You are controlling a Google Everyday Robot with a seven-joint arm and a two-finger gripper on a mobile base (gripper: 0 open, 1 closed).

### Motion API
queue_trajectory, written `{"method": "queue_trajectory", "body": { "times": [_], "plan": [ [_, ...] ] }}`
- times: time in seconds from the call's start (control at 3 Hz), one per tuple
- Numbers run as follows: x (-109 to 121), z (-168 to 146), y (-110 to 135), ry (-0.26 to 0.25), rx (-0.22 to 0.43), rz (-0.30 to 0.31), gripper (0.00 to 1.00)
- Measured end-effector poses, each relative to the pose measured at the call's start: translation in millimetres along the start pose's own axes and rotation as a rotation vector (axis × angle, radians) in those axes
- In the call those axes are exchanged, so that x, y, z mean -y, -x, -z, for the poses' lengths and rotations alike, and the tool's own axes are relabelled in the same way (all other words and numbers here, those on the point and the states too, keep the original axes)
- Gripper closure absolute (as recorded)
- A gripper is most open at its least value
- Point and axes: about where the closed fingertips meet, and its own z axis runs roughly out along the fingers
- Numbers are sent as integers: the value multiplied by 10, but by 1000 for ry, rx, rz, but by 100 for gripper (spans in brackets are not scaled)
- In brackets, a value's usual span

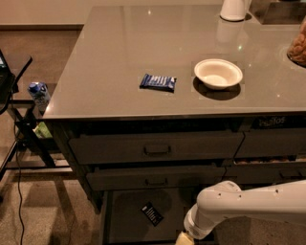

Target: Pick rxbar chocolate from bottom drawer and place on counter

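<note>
The rxbar chocolate (152,213), a small black bar with white print, lies flat and slightly skewed in the open bottom drawer (124,225) under two handled drawers. The grey glossy counter (119,67) spans the top of the view. My white arm reaches in from the right, and its wrist bends down over the drawer's right front part. Only the pale base of the gripper (183,239) shows at the bottom edge, to the right of the bar and apart from it. Its tips are cut off by the frame.
On the counter lie a blue-wrapped bar (158,82) and a white bowl (218,72), with a white jug (234,9) at the back and a snack jar (299,48) at the right edge. A dark stand with a can (38,93) and cables is at the left.
</note>
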Motion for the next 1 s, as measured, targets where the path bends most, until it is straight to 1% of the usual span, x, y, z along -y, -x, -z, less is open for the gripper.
{"method": "queue_trajectory", "body": {
  "times": [0.33,0.67,1.0],
  "plan": [
    [123,-257,-12,41,12,-84,0],
    [119,-309,-19,51,11,-90,0],
    [79,-445,-31,73,29,-83,0]
  ]
}}
